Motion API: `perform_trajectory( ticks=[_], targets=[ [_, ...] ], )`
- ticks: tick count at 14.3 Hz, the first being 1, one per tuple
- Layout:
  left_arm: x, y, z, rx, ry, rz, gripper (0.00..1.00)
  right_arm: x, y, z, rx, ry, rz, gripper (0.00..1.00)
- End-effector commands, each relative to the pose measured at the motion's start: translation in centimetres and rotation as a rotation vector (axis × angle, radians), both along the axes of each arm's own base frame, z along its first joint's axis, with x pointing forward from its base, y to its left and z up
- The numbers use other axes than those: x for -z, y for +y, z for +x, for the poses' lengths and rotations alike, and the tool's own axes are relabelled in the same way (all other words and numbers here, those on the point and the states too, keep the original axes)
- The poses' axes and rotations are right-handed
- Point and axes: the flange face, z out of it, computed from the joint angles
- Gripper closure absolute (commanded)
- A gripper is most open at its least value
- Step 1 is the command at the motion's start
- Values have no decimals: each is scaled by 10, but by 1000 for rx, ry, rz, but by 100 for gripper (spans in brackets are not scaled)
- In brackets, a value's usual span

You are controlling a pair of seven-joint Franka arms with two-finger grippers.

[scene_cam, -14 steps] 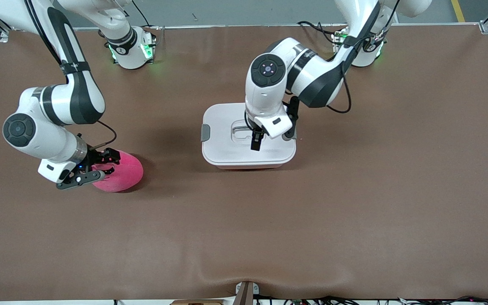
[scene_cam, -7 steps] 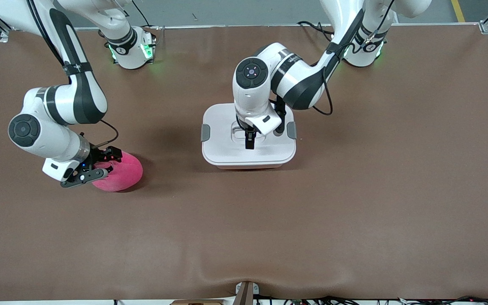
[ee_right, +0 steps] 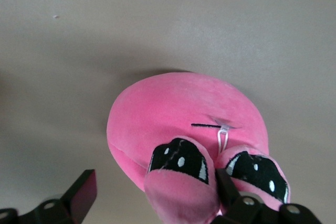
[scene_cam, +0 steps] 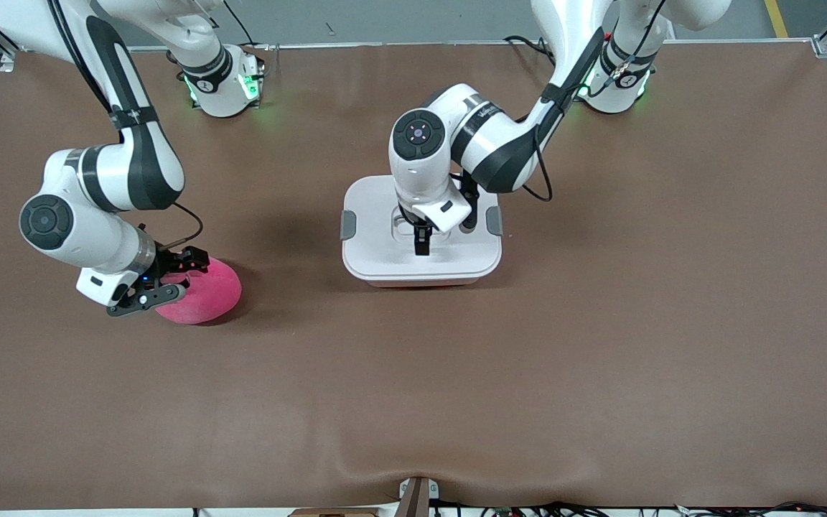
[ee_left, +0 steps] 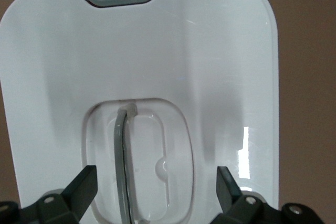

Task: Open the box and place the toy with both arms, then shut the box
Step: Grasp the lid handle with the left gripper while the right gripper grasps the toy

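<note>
Two pincers spread: we should sink the left pincer [scene_cam: 421,245] squarely astride the lid's handle [ee_left: 123,166] while the right pincer [scene_cam: 162,281] sits off-centre over the toy [scene_cam: 205,294].

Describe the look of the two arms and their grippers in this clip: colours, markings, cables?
Both arms are glossy white with black joint bands and round black end caps. The left arm has a thin black cable looping off it, as does the right arm. Green lights glow at both bases. The left gripper and right gripper are small, black and two-fingered.
</note>
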Motion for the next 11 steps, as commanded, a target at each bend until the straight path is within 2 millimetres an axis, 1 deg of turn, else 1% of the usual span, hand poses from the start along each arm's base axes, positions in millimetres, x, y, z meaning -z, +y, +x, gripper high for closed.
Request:
perform_trajectory(
  ticks=[1,2,3,4,6,8,9,11],
  targets=[
    [-3,1,-4,-8,-33,-3,14,6,1,-4,-10,17,-4,50],
    [-4,1,-4,-8,-36,-6,28,6,1,-3,-11,14,-5,57],
    [-6,0,-5,-7,-39,-10,38,6,1,-3,-10,13,-3,59],
    [-6,0,-5,-7,-39,-10,45,6,1,-1,-11,6,-4,59],
    [-7,0,-4,-5,-43,-15,55,11,1,2,-10,5,-5,60],
    [-4,1,-5,-5,-39,-10,72,16,-1,5,-6,-6,-5,60],
    [-7,0,-6,-4,-41,-14,74,20,-1,6,-6,-3,-5,65],
    [-10,0,-6,-6,-42,-17,73,19,2,6,-11,-3,-5,100]
  ],
)
